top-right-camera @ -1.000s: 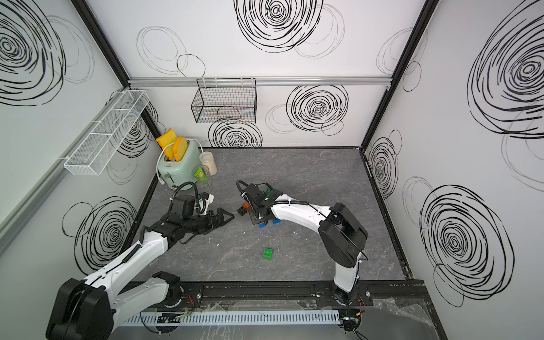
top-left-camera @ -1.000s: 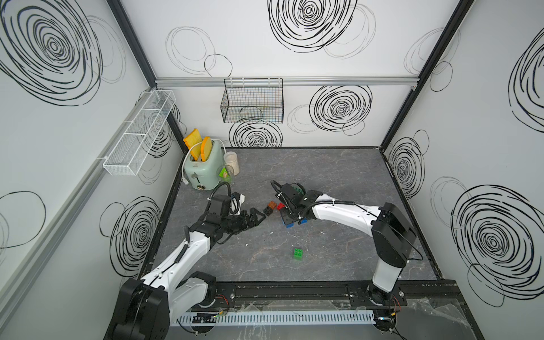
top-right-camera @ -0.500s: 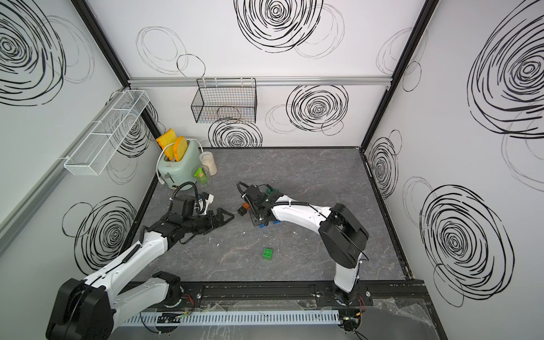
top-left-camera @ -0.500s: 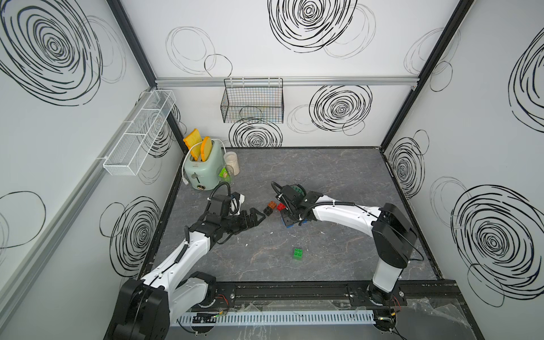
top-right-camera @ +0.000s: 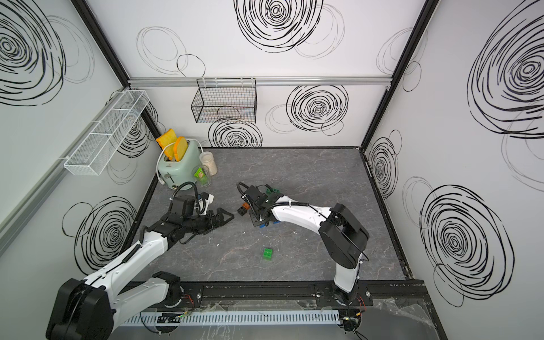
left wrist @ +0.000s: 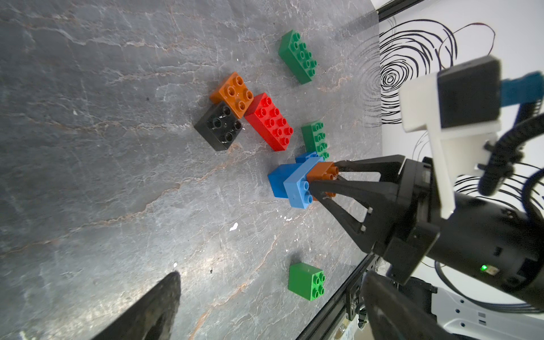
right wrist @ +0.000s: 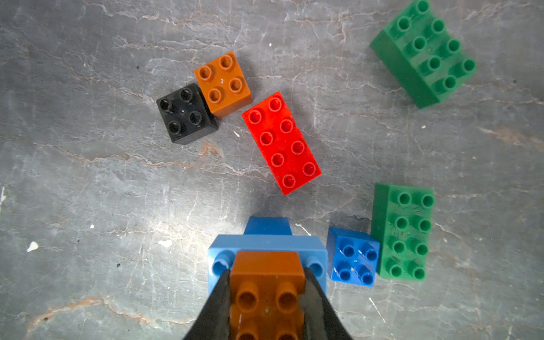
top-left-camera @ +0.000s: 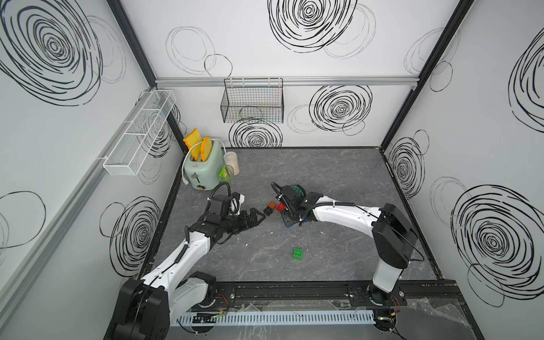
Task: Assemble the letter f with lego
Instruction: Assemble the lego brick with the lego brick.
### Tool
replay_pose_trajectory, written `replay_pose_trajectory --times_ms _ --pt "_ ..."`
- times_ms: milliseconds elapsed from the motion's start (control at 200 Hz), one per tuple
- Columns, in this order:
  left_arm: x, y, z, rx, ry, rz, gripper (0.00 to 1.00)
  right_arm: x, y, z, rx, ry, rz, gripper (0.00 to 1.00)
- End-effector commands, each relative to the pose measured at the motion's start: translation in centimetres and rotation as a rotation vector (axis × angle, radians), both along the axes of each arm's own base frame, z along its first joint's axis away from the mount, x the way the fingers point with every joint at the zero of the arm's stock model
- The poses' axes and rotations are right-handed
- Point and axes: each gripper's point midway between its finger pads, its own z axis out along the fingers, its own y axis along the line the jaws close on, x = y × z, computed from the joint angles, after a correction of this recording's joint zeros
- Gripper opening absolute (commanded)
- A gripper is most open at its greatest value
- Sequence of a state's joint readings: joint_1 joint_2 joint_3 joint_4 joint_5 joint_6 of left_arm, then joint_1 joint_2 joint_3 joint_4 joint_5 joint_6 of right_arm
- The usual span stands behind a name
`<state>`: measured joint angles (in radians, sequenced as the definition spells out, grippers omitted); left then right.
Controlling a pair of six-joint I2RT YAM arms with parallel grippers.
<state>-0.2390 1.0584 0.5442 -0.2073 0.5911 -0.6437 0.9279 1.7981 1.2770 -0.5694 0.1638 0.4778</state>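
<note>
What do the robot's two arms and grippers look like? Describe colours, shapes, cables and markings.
Both the left arm and right arm have white links joined by bulky black joints. Ribbed black cables loop at each wrist. The left gripper and right gripper are black, with tapering triangular fingers. A green light glows on the right wrist.

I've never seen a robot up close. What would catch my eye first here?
The right gripper is clamped on a brown brick that sits on a light blue brick, near the middle of the grey table. Close by lie loose bricks: a bright red brick, and a black brick touching an orange brick. A mint-green toaster with toast stands in the far left corner.
</note>
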Motion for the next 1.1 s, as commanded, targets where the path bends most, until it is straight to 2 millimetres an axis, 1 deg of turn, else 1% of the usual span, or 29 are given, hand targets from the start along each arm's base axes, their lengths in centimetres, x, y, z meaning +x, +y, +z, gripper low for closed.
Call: replay_pose_trajectory --times_ms 0,270,420,490,560,650,790,880,995,1095 --pt "0.5 0.2 0.6 -0.014 -0.035 0.01 0.98 -3.7 -3.2 -6.1 -0.173 0.179 0.044 0.31" --pt "0.4 0.2 0.5 -0.008 -0.036 0.012 0.98 -5.6 -4.2 -8.6 -0.224 0.239 0.078 0.31" --pt "0.5 0.3 0.4 -0.005 -0.033 0.014 0.98 -6.7 -4.0 -9.5 -0.243 0.262 0.109 0.31" --pt "0.5 0.3 0.4 -0.002 -0.033 0.014 0.98 -6.8 -3.9 -9.7 -0.259 0.261 0.116 0.31" --pt "0.5 0.2 0.4 0.0 -0.033 0.011 0.98 -6.5 -3.6 -9.3 -0.247 0.246 0.109 0.31" --pt "0.5 0.2 0.4 0.005 -0.035 0.01 0.98 -5.8 -3.1 -8.3 -0.214 0.222 0.084 0.32" --pt "0.6 0.0 0.4 0.021 -0.035 0.004 0.98 -4.7 -3.2 -6.7 -0.189 0.189 0.019 0.36" --pt "0.7 -0.2 0.3 0.025 -0.033 -0.001 0.98 -3.9 -3.6 -5.9 -0.175 0.177 -0.026 0.37" --pt "0.8 -0.4 0.3 0.029 -0.028 -0.006 0.98 -3.6 -3.8 -5.0 -0.166 0.178 -0.054 0.39" --pt "0.8 -0.3 0.2 0.032 -0.029 -0.006 0.98 -3.2 -3.4 -4.2 -0.16 0.175 -0.061 0.4"
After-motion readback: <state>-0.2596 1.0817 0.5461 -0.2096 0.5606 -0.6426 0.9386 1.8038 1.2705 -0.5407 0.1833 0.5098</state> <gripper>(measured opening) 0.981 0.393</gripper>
